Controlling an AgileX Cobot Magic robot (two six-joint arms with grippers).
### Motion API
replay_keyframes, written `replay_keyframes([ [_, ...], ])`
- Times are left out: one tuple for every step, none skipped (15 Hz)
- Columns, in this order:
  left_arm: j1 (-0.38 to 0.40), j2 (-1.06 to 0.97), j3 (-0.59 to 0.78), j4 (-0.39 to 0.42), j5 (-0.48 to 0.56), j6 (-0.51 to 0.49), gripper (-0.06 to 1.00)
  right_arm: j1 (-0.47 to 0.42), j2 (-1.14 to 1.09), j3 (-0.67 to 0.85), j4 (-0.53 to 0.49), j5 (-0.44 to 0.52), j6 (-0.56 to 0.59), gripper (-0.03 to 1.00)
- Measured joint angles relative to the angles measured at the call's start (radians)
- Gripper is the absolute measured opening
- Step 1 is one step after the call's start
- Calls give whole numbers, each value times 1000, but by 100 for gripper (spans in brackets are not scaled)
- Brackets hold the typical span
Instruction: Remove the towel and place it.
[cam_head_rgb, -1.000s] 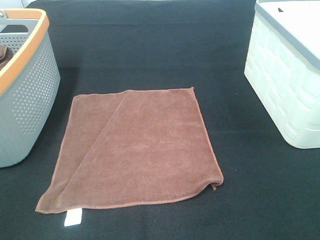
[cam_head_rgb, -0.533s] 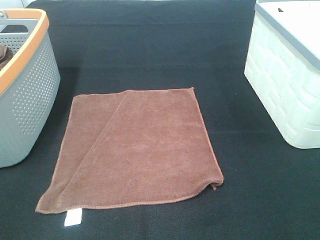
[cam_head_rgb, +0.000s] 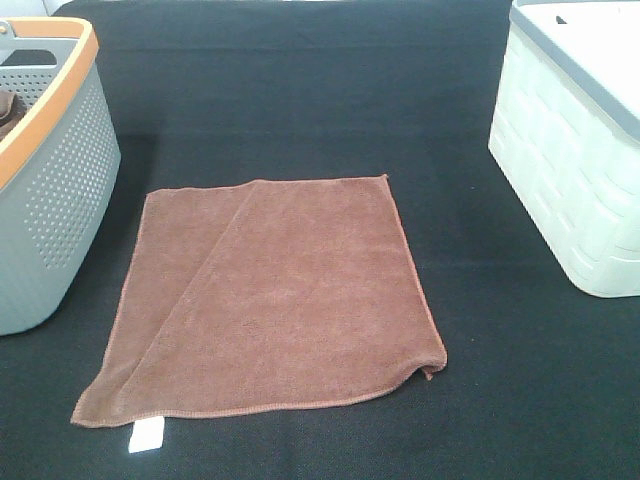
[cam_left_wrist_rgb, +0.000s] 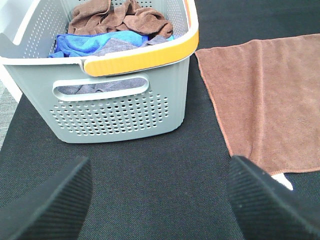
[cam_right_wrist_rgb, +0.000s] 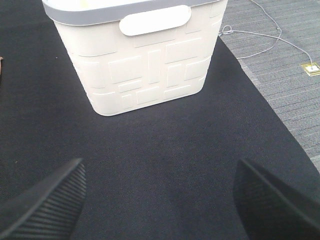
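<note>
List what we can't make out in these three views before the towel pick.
- White basket: inside unseen. The high view crops it at the frame edge; the right wrist view shows only its outer wall.
- Grey basket: lower cloth layers hidden under the brown and blue cloths.
- Towel: white tag too small to read; whatever is under the folded flap is covered.
- Both arms: absent from the high view.

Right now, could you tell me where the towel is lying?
In the exterior high view the towel lies spread flat on the black table, left of centre, between the grey perforated basket on the left and the white basket on the right, touching neither.
</note>
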Motion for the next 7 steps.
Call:
replay_keyframes([
  [0, 0, 0, 0, 0, 0, 72, 0, 0, 0, 0, 0, 0, 76],
  [0, 0, 0, 0, 0, 0, 72, 0, 0, 0, 0, 0, 0, 76],
  [0, 0, 0, 0, 0, 0, 72, 0, 0, 0, 0, 0, 0, 76],
  [0, 0, 0, 0, 0, 0, 72, 0, 0, 0, 0, 0, 0, 76],
  [0, 0, 0, 0, 0, 0, 72, 0, 0, 0, 0, 0, 0, 76],
  [0, 0, 0, 0, 0, 0, 72, 0, 0, 0, 0, 0, 0, 76],
  [0, 0, 0, 0, 0, 0, 72, 0, 0, 0, 0, 0, 0, 76],
])
